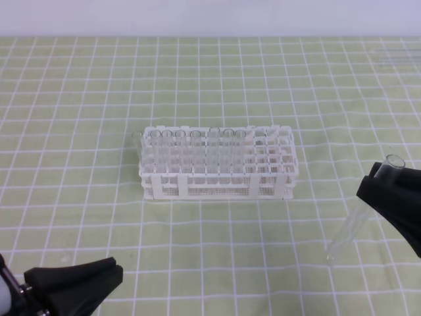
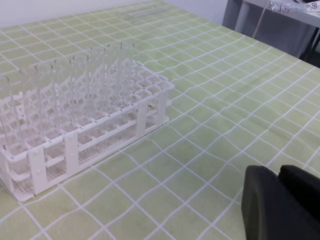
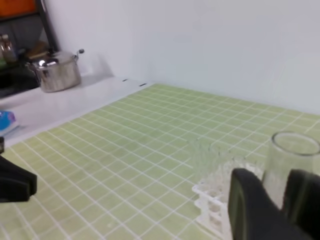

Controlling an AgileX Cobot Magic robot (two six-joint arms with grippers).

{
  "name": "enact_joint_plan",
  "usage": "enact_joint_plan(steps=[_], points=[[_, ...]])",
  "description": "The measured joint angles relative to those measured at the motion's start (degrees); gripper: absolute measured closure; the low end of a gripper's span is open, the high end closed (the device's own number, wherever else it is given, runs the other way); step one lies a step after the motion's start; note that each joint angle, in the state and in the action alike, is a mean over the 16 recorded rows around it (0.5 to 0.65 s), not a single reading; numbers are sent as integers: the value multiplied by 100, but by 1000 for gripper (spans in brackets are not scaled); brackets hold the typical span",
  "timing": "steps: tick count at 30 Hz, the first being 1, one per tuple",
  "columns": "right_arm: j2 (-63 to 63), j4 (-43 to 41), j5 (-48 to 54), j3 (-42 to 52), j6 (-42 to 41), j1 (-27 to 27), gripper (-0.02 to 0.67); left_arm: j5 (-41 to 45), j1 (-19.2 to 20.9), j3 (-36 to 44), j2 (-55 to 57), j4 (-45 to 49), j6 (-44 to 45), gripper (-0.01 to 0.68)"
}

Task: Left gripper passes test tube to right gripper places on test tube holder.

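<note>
The test tube is slim and clear and hangs tilted at the right, its open rim up and its rounded bottom just above the mat. My right gripper is shut on its upper part. In the right wrist view the tube stands between the two black fingers. The white test tube holder sits mid-table, left of the tube and apart from it, and also shows in the left wrist view. My left gripper rests low at the front left, shut and holding nothing; its fingers fill the left wrist view's corner.
Several clear tubes stand in the holder's back-left holes; its right-hand holes show none. A green checked mat covers the table. A steel pot sits on a white counter beyond the mat. Grey furniture stands past the far edge.
</note>
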Motion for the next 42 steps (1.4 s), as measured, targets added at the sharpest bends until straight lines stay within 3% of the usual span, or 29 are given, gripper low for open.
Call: enact_joint_plan(steps=[16, 26, 35, 42], points=[[120, 32, -647, -71, -616, 2, 544, 15, 0, 2, 0, 28, 15, 635], [585, -65, -1224, -680, -807, 163, 544, 15, 1, 8, 10, 38, 19, 635], [1157, -591, -2333, -1457, -551, 1002, 544, 15, 1, 12, 17, 39, 21, 635], [1757, -1439, -3748, -1987, 466, 2002, 544, 17, 0, 13, 3, 31, 22, 635]])
